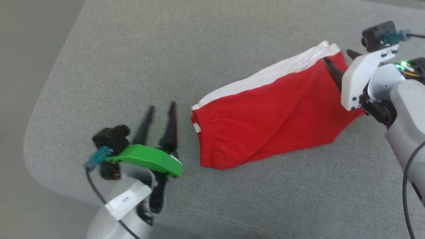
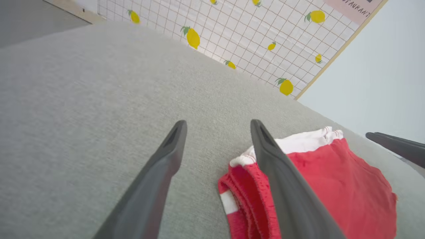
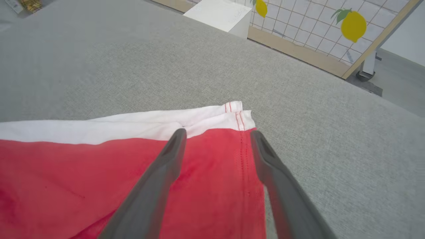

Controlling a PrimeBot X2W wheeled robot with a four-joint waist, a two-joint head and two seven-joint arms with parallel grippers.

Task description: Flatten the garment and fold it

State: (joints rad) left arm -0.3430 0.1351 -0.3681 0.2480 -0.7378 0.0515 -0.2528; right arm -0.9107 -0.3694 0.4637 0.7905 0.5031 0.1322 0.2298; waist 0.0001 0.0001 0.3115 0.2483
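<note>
The garment (image 1: 265,113), red shorts with a white side stripe, lies folded flat on the grey cushion, its gathered waistband toward the left. My left gripper (image 1: 162,106) stands open just left of the waistband, apart from it; in the left wrist view its fingers (image 2: 218,122) spread over bare cushion with the garment (image 2: 332,172) to their right. My right gripper (image 1: 337,55) hovers open over the leg hem at the far right. In the right wrist view its spread fingers (image 3: 218,131) sit above the red cloth (image 3: 83,172) near the white hem corner, holding nothing.
The grey cushion (image 1: 132,49) has a rounded edge at the left and front, with floor beyond. A lemon-print grid panel (image 2: 252,36) and a white box (image 3: 219,15) stand past the far side. One finger of the right gripper (image 2: 395,146) shows in the left wrist view.
</note>
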